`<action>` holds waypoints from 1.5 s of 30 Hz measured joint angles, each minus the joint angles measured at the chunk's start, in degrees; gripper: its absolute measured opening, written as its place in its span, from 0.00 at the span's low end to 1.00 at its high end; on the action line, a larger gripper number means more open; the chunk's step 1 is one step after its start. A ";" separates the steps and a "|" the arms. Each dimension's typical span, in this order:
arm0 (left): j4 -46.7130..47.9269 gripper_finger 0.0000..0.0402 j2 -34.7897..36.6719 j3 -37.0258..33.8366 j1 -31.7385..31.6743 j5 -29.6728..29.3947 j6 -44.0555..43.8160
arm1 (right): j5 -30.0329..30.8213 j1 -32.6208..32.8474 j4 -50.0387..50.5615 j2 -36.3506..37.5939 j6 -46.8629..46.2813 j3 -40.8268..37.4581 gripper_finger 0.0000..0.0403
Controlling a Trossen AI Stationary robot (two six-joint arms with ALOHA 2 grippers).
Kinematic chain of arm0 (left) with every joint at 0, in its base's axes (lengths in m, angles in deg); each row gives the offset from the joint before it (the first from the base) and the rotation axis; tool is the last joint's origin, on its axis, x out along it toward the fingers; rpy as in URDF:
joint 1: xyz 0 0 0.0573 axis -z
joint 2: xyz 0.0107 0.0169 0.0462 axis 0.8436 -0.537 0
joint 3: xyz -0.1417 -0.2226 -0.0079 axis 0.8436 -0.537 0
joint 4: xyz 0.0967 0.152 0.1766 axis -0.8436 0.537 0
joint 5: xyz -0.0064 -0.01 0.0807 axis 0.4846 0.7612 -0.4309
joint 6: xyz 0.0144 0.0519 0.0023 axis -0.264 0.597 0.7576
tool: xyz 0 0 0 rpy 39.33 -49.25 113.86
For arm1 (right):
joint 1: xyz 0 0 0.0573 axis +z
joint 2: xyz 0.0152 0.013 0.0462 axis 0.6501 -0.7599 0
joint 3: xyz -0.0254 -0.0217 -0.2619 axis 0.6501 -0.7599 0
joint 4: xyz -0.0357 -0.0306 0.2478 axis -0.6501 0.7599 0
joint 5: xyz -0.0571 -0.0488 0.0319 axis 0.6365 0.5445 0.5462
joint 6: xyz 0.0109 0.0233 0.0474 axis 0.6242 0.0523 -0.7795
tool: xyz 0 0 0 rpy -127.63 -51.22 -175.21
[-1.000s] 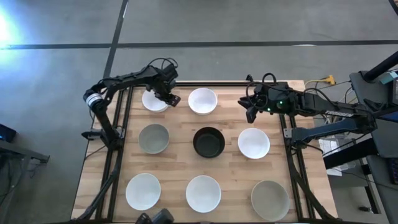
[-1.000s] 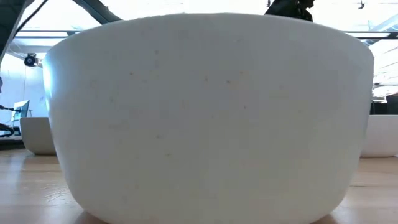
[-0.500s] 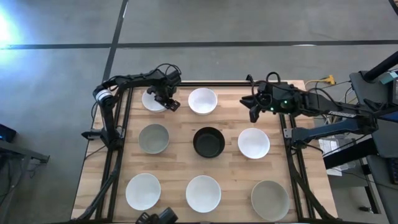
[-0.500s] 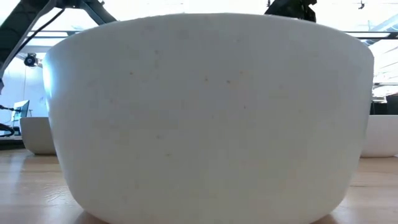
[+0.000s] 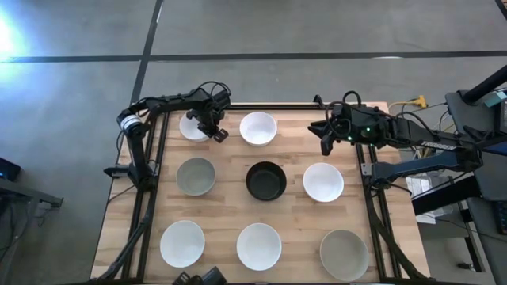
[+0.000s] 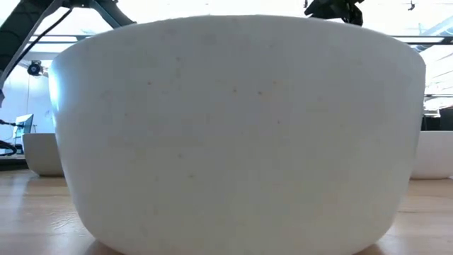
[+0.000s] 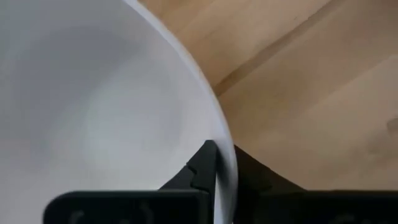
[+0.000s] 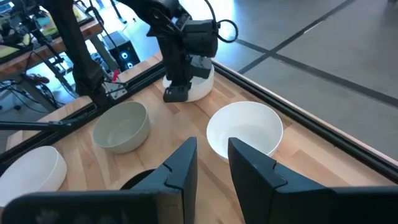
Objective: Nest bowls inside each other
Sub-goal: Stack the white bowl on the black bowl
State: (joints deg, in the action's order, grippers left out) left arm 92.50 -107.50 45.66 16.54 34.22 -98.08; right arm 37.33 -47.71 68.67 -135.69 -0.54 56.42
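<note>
Eight bowls are laid out in three rows on the wooden table (image 5: 299, 212); none is nested yet, so the task is judged to be at its first pick. At the upper left of the high view, the left pincer (image 5: 212, 127) is set over the right-hand rim of the white corner bowl (image 5: 192, 127). In the left wrist view the rim of that bowl (image 7: 93, 112) is seen passing between the two fingers (image 7: 202, 165), one inside the wall and one outside, closed narrowly onto it. For the step to go well, the rim should be held firmly and the bowl lifted level, then carried over the neighbouring white bowl (image 5: 258, 128) and lowered centred, so that rims are not struck. The right pincer (image 5: 324, 138) is held above the table at the upper right, empty, its fingers a little apart in the right wrist view.
</note>
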 joint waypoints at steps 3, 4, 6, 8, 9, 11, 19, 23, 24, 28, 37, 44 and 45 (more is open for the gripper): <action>1.13 0.03 1.64 0.11 0.97 0.57 0.00 | 0.01 0.00 0.01 -0.12 0.03 0.00 0.21; 1.49 0.03 2.48 0.11 1.33 0.71 0.01 | 0.00 0.00 0.00 -0.12 0.05 0.00 0.21; 1.99 0.03 4.29 0.11 2.22 0.74 0.00 | 0.02 0.00 -0.01 -0.12 0.07 0.00 0.21; 2.45 0.03 6.72 0.09 3.11 1.16 0.00 | 0.02 0.00 -0.01 -0.12 0.24 0.00 0.21; 2.38 0.03 7.99 0.10 3.70 1.38 -0.02 | 0.02 0.00 -0.03 -0.12 0.41 0.00 0.21; 2.36 0.03 11.17 0.17 4.95 1.95 -0.04 | 0.02 0.00 -0.03 -0.13 0.62 0.00 0.21; 1.91 0.03 20.43 0.13 8.11 -1.93 -1.49 | 0.04 0.00 -0.20 -0.17 0.64 0.00 0.21; 1.46 0.03 19.77 0.09 8.12 -3.31 -2.65 | 0.04 0.00 -0.25 -0.17 0.64 0.00 0.21; 1.16 0.03 19.11 0.09 8.09 -3.15 -2.67 | 0.04 0.00 -0.26 -0.17 0.64 0.00 0.21; 1.14 0.08 15.31 0.08 8.09 -2.58 -2.62 | 0.02 0.00 -0.38 -0.16 0.23 0.00 0.21; 1.33 0.37 6.02 0.02 7.48 -3.22 -2.65 | -5.76 0.17 -0.25 0.03 -4.31 0.00 0.21; 1.37 0.47 2.52 0.00 7.46 -10.50 -2.74 | -5.97 1.66 -0.20 0.03 -5.99 -0.02 0.21; 1.35 0.47 2.29 0.00 7.44 -10.74 -2.75 | -6.01 1.68 -0.22 0.03 -6.18 -0.02 0.21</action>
State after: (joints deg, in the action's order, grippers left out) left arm 93.85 -105.21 45.66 23.98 23.48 -100.84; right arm 31.32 -46.02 68.45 -135.66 -6.72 56.40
